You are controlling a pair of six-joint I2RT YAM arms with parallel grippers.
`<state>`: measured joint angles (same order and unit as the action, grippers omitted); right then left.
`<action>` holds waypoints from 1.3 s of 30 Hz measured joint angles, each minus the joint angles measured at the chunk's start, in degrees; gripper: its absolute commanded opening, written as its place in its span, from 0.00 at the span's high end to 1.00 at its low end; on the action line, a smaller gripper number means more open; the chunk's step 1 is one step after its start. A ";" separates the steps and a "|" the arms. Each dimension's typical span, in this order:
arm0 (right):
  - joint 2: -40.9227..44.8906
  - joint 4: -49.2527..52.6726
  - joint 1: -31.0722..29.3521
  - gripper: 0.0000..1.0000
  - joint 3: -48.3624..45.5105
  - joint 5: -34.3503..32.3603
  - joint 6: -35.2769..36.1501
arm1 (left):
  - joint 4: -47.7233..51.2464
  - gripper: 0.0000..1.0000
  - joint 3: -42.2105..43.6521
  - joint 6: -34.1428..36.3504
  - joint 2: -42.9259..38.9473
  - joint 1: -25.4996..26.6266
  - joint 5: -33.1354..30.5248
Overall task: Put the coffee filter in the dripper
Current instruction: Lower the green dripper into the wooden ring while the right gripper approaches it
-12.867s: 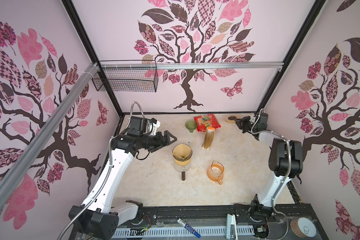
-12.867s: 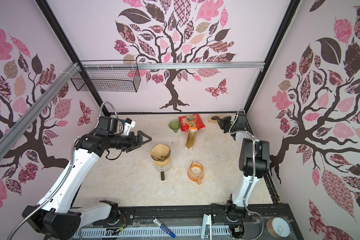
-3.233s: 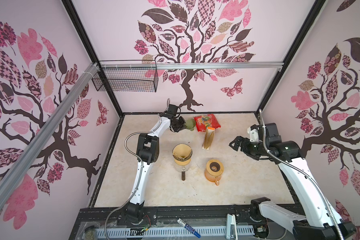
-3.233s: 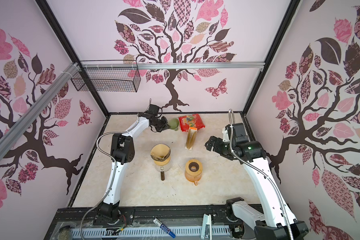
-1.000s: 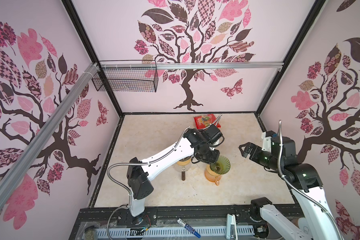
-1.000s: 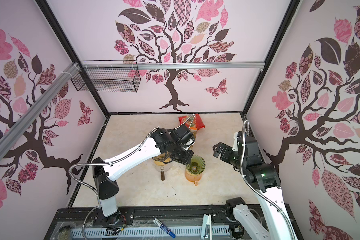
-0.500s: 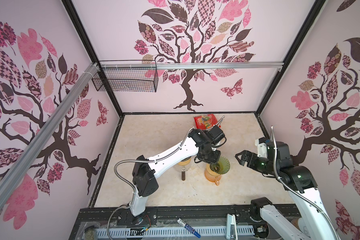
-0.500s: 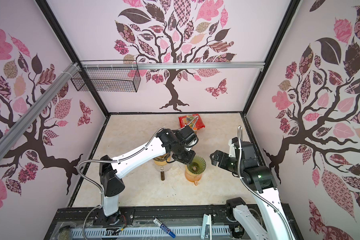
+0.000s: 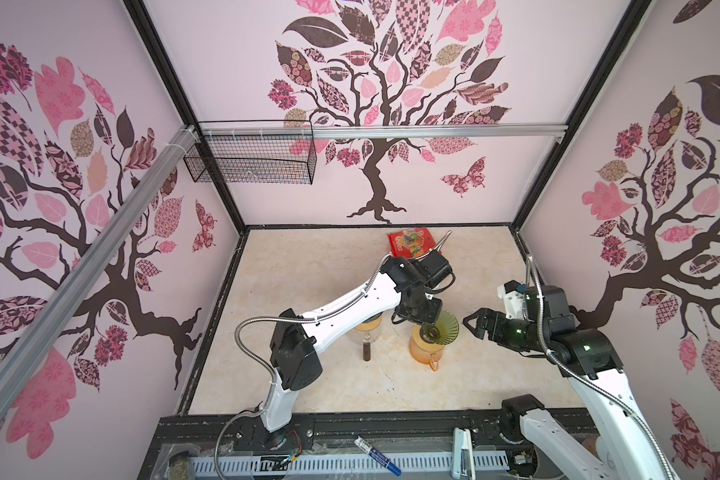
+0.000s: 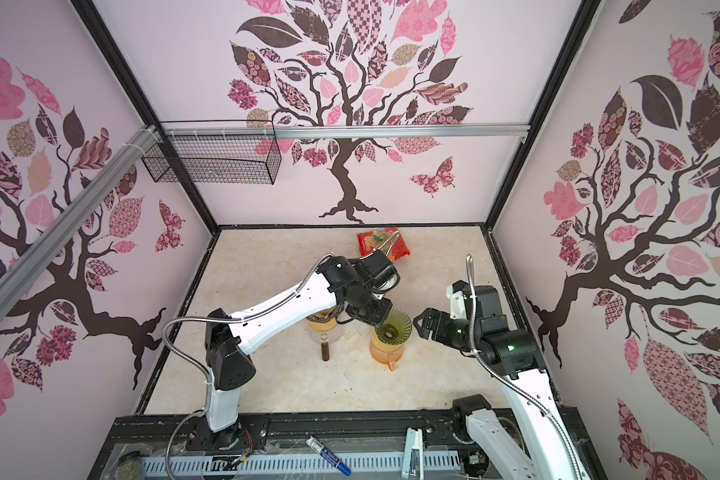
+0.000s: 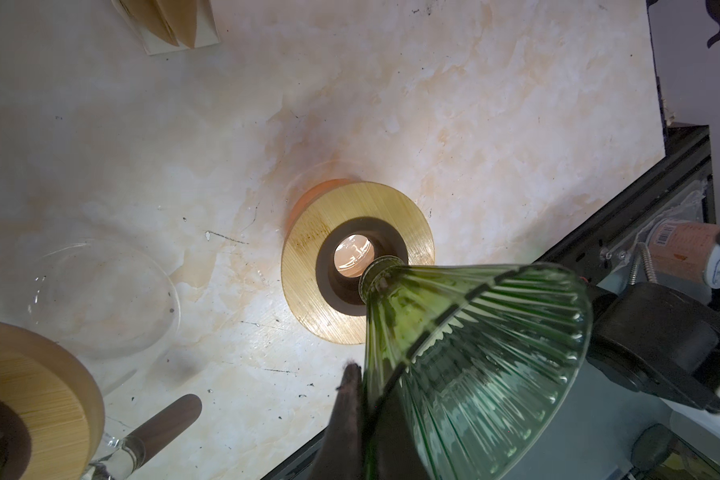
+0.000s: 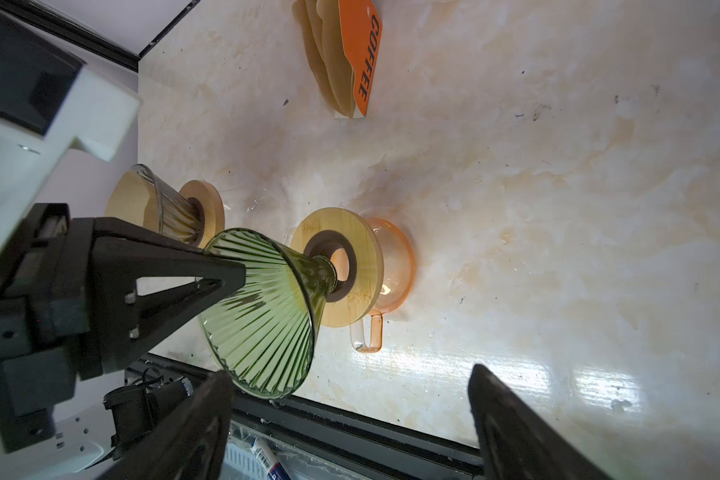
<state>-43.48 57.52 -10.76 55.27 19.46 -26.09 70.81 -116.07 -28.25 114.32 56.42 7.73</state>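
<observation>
My left gripper (image 9: 427,313) (image 11: 368,386) is shut on the rim of the green ribbed glass dripper (image 9: 443,328) (image 10: 393,328) (image 11: 474,353) (image 12: 262,316). The dripper hangs tilted, its narrow end at the hole of the bamboo ring (image 11: 321,249) (image 12: 362,257) on the orange glass server (image 9: 427,355) (image 12: 395,266). The coffee filter pack with an orange COFFEE label (image 12: 341,62) (image 11: 167,25) stands farther back; my left arm hides it in both top views. My right gripper (image 9: 472,324) (image 10: 422,324) (image 12: 350,372) is open and empty, just right of the dripper.
A second, clear dripper with a brown filter in it (image 12: 159,208) sits on a glass carafe (image 9: 366,328) left of the server. A red snack bag (image 9: 412,243) lies at the back. A marker (image 9: 377,449) lies on the front rail.
My right gripper has moved left and forward, close to the dripper, with its jaws a little narrower. The left gripper holds the dripper over the server about where it was.
</observation>
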 measured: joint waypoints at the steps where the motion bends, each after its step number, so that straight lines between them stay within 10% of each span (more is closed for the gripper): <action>1: -0.09 -0.04 0.00 0.10 -0.28 0.15 0.02 | 0.04 1.00 -0.15 0.02 0.09 -0.09 0.00; 39: -7.34 -6.86 0.00 0.44 -5.95 7.41 0.59 | 0.46 1.00 -0.17 0.48 3.28 -2.29 1.90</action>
<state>-50.83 50.65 -10.76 49.32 26.87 -25.50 71.26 -116.25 -27.77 117.60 54.13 9.63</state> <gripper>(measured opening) 0.575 0.056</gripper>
